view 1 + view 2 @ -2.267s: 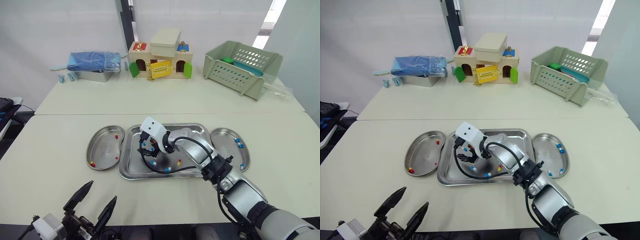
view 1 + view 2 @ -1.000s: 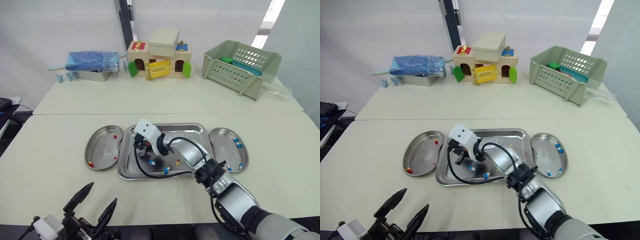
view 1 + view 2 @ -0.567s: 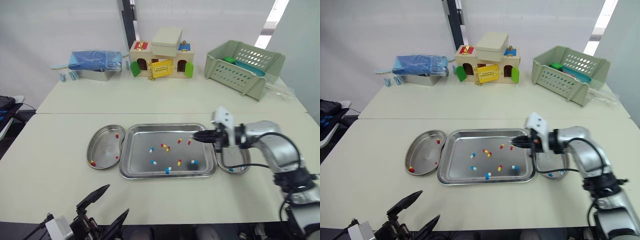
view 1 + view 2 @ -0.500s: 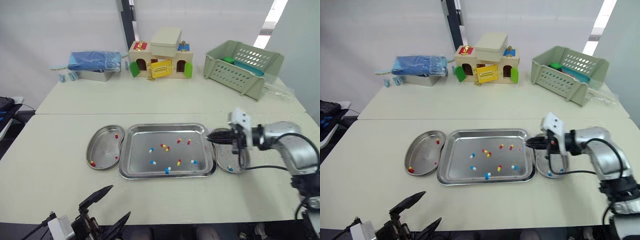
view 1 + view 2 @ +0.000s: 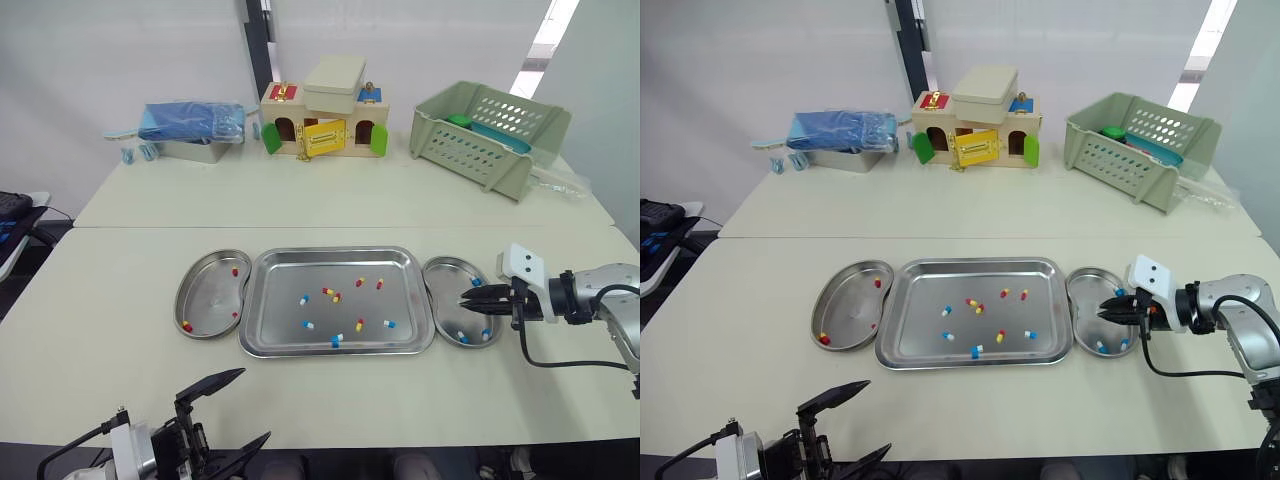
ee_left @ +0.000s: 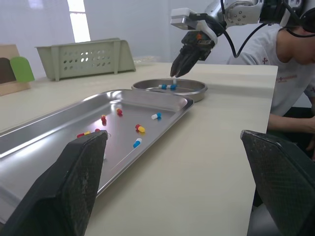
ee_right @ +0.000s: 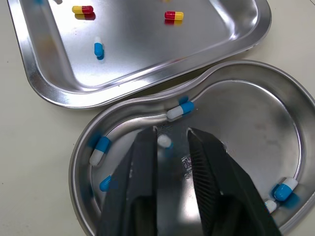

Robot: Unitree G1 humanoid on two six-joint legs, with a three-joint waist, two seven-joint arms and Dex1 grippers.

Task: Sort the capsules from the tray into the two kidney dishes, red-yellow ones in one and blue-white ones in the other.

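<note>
right fingers (image 7: 140, 177): low over the right-hand steel kidney dish (image 5: 445, 280), slightly apart, clamped on nothing. a small blue-white capsule (image 7: 164, 141) sits in the gap between the tips and touches neither. white end faces the wrist camera. cannot tell if it rests on the dish floor. other blue-white ones lie along that dish's wall.

left-hand steel kidney dish (image 5: 210, 300): a few red-yellow ones. rectangular steel tray (image 5: 300, 270) between the dishes holds both colours.

left fingers (image 6: 81, 172): spread wide, empty, at the near edge of the pale table (image 5: 100, 300).

judgement: this drop looks done. your next pick lies in the tray, to the robot's left of the right fingers, across the dish rim. the nearest blue-white tray capsule (image 5: 388, 324) is just inside the tray's right edge, so the right arm is clearly nearer. its long axis seems to run left-right, along the fingers' reach, so they'd close across it with little wrist turn.
</note>
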